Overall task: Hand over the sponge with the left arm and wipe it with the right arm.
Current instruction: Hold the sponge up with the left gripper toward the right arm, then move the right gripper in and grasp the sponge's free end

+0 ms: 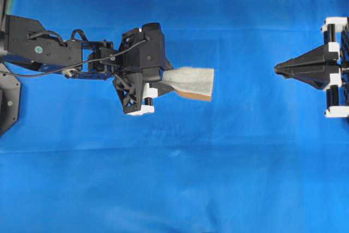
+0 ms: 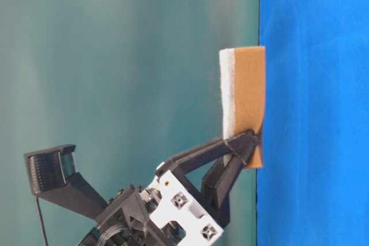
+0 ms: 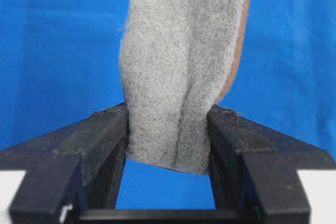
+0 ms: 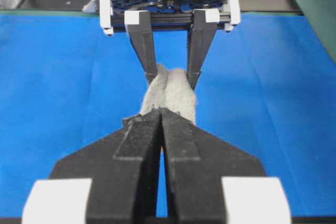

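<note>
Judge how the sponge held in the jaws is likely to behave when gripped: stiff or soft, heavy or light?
Probably soft: the sponge creases where the left gripper pinches it. Likely light and fairly springy: it juts out unsupported without drooping.

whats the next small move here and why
Probably open the right gripper. Its fingers are shut together and empty, while the left gripper pinches the sponge at one end, lifted off the blue cloth, free end pointing at it across a gap.

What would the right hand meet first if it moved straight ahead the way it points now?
Probably the free end of the sponge, held out by the left hand. The right hand points along that line, though heights may differ.
</note>
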`<state>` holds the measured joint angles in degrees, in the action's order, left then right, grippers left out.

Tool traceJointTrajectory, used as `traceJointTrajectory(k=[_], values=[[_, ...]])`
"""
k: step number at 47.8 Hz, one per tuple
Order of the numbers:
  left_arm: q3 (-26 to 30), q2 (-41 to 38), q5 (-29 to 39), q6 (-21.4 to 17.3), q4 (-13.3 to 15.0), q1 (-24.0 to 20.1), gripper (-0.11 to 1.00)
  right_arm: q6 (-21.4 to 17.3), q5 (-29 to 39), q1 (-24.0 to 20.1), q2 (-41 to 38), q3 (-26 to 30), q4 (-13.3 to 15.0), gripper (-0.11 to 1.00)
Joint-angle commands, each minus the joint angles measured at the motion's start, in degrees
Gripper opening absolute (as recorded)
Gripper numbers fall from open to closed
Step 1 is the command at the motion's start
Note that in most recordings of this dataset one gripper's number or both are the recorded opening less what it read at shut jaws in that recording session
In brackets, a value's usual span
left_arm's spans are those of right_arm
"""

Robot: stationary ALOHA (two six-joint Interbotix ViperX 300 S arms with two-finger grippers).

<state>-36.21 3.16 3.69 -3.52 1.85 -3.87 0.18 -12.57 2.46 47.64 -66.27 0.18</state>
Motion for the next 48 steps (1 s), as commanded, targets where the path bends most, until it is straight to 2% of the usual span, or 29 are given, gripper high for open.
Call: traceJointTrajectory(k=[1, 13, 28, 30, 37, 40, 43, 48], values=[[0.53, 1.49, -0.18, 0.26, 0.09, 0.18, 0.39, -0.18, -0.35, 0.09, -0.44, 1.67, -0.09, 0.01], [0.88, 1.23, -0.35, 0.26, 0.09, 0.09, 0.39, -2.02, -0.79, -0.26, -4.66, 4.13, -0.26, 0.01], [0.88, 1.23, -0.35, 0.44, 0.09, 0.18, 0.39, -5.36, -0.97, -1.41, -16.88, 11.43, -0.26, 0.02], [0.88, 1.32, -0.35, 0.35, 0.09, 0.18, 0.39, -5.80, -1.05, -1.41, -18.54, 12.39, -0.26, 0.09], [0.88, 1.23, -0.26, 0.26, 0.09, 0.09, 0.39, -6.33, -0.79, -1.67, -24.17, 15.64, -0.09, 0.54], [0.97, 1.23, -0.26, 0.26, 0.09, 0.18, 0.39, -6.42, -0.62, -2.20, -26.81, 17.40, -0.09, 0.67], [0.97, 1.23, -0.26, 0.26, 0.00, 0.18, 0.39, -6.59, 0.18, -2.29, -28.74, 18.81, -0.26, 0.73], [0.97, 1.23, -0.26, 0.26, 0.09, 0.18, 0.39, -6.86, 2.11, -1.93, -31.38, 20.92, -0.35, 0.72]])
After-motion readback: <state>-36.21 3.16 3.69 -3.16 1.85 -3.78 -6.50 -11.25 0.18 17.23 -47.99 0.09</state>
